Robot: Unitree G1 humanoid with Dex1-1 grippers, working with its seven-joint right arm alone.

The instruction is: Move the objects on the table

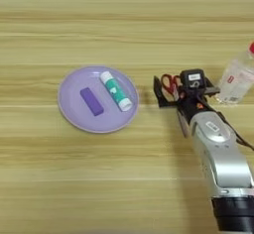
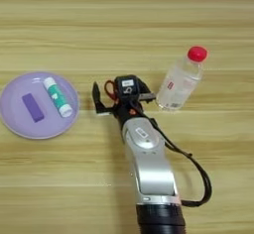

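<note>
the tool (image 2: 116, 99) hangs spread right over the scissors (image 2: 110, 90), their handles between bottle (image 2: 179, 82) and plate (image 2: 15, 121).

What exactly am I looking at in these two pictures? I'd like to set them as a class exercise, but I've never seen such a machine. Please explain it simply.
Both pictures come from a camera pair on a humanoid robot's head, looking down at a wooden table; they show one scene from slightly shifted positions. The silver tube rising from the bottom edge is the robot's right forearm. It ends in a right gripper with two black fingers spread apart. Between them lie red-handled scissors, not visibly grasped. To the left is a lilac plate holding a purple block and a white-and-green glue stick, side by side and apart. To the right lies a clear bottle with a red cap.
</note>
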